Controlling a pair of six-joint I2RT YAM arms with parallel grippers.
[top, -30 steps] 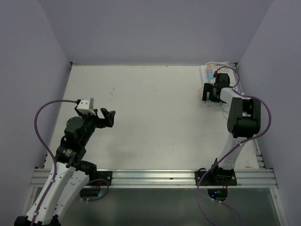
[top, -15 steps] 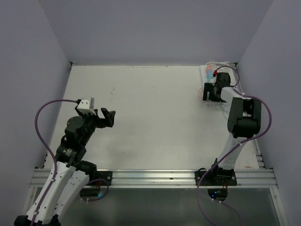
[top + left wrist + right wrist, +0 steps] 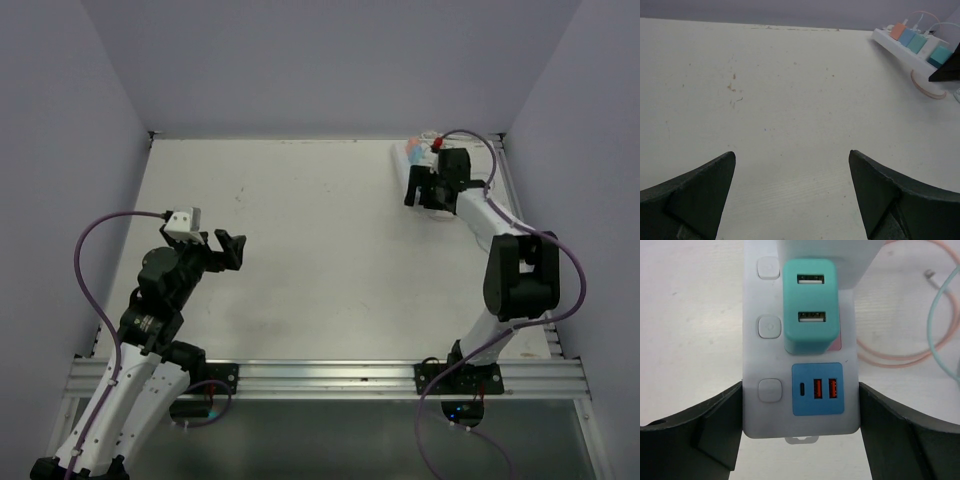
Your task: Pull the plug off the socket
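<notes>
White plastic of the socket (image 3: 752,340) filling the right wrist view, lifted off the table at the far right corner. Carries a teal plug (image 3: 810,305) and, at one end, a blue plug (image 3: 817,388) with orange ports. Pink cable (image 3: 900,357) looped just beside.

Right gripper (image 3: 800,405) spread wide, one finger on each side of that end, level with the blue plug, clamped on the socket. The fingers touch the sides.

Over the last second: swung left and lifted the socket. Coloured end now showing further left from above too, so carried along with the arm. Left gripper (image 3: 225,250) unmoved, fingers apart, hovering over bare table well away.

For the task: already holding the socket and moving it, nothing pulled, every visible plug seated. Straddling the whole socket body rather than a single plug, so the socket itself is what it lifts. Risk of the socket moving with the plug, with only one gripper holding it.
</notes>
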